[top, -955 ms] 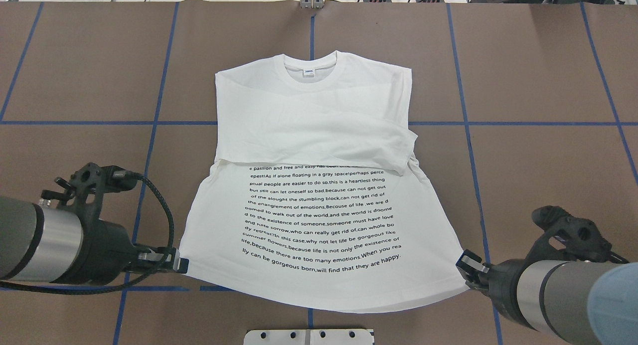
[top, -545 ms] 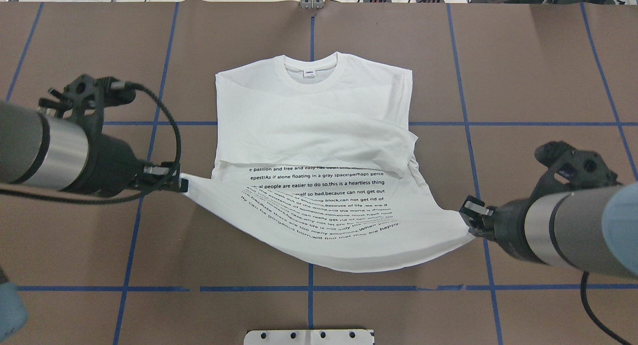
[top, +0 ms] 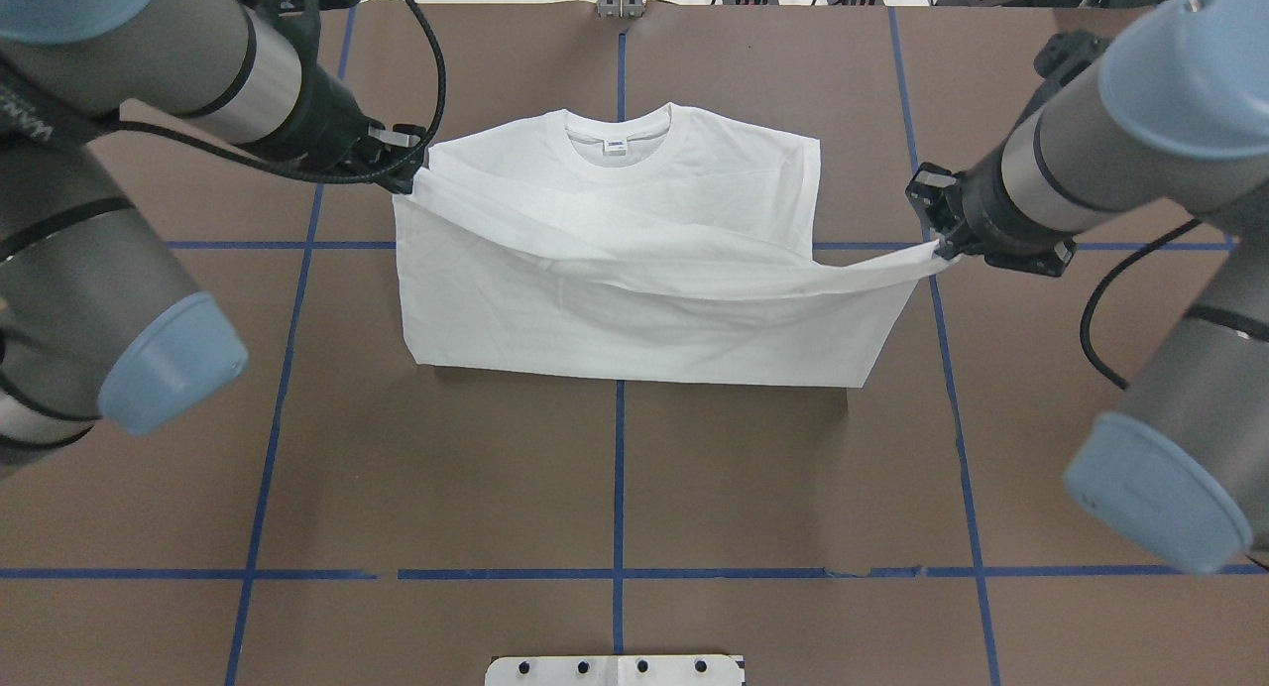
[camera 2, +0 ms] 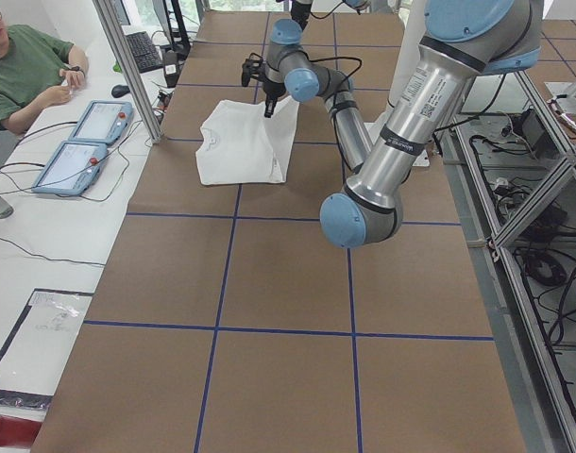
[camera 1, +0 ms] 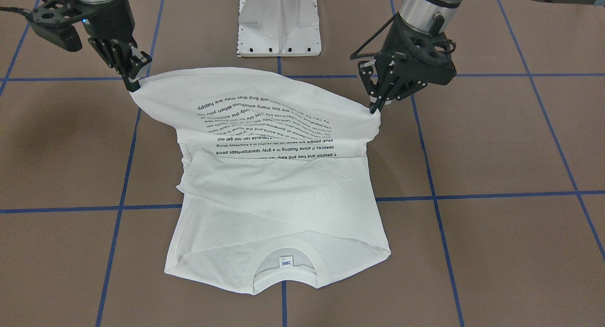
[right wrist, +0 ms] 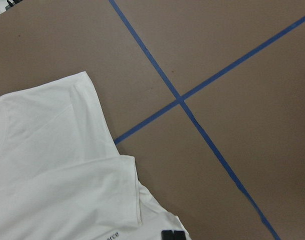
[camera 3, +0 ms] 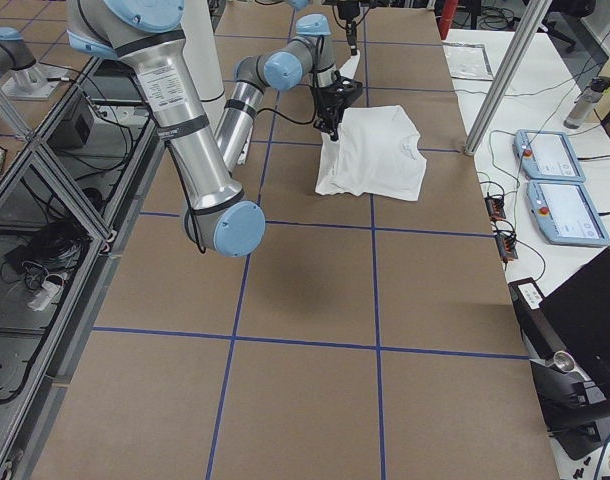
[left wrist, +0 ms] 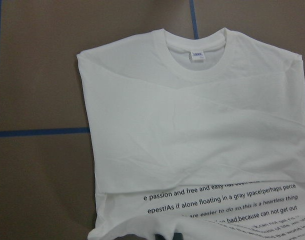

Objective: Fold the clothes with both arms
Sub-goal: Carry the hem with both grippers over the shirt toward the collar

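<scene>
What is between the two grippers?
The lifted hem of the white T-shirt stretches from the left gripper to the right gripper, in the overhead view.

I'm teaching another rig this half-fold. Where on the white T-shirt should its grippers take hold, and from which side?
At the two hem corners of the T-shirt, each from its outer side, as the left gripper and right gripper hold it. The corners are thin free edges, and pinching both likely keeps the hem spread flat.

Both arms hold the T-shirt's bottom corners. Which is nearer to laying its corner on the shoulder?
Probably the left. The left tool holds its corner high above the table, still short of the T-shirt's shoulder; the right tool holds its corner out past the shirt's side, farther short of the shoulder.
</scene>
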`<state>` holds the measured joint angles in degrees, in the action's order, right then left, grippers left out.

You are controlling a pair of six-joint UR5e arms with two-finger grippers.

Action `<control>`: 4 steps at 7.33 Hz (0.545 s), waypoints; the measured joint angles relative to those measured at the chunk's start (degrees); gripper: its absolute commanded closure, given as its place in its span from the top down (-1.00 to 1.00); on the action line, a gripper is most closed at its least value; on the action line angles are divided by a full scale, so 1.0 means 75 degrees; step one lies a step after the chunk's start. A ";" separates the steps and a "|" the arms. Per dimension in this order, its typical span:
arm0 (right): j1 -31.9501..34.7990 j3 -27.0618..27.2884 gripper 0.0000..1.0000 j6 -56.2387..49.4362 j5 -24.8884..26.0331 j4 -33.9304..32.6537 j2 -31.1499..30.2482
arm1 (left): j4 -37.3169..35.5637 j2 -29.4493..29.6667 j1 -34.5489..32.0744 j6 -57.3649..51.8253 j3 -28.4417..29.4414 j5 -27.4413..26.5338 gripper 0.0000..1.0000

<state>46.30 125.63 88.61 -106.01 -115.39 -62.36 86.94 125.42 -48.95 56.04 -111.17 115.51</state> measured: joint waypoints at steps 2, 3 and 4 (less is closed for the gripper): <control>0.0574 -0.1811 -1.00 -0.0428 -0.0106 0.0639 0.0930 | 0.0771 0.0549 -0.0331 -0.0508 0.1600 -0.0256 -1.00; 0.0669 -0.2719 -1.00 -0.0473 -0.0081 0.1226 0.1260 | 0.1271 0.0740 -0.0376 -0.0628 0.2431 -0.0513 -1.00; 0.0702 -0.3593 -1.00 -0.0487 -0.0002 0.1695 0.1622 | 0.1692 0.0911 -0.0391 -0.0714 0.3191 -0.0718 -1.00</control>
<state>51.57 98.69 84.95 -106.02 -102.68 -50.20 99.62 132.25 -51.89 50.68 -87.24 110.12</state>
